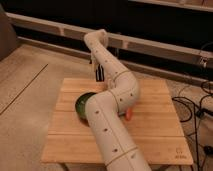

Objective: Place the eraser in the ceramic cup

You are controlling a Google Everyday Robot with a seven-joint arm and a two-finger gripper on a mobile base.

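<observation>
The gripper [98, 74] hangs at 12 o'clock over the desk [160, 135], fingers pressed together; neither eraser nor ceramic cup can be made out, perhaps hidden behind the arm [107, 130], so a blind release may land in the green bowl [82, 104] at 9 o'clock.

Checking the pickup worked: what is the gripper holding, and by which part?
Cannot be told. The gripper hangs shut above the far edge of the table; anything in it is hidden.
</observation>
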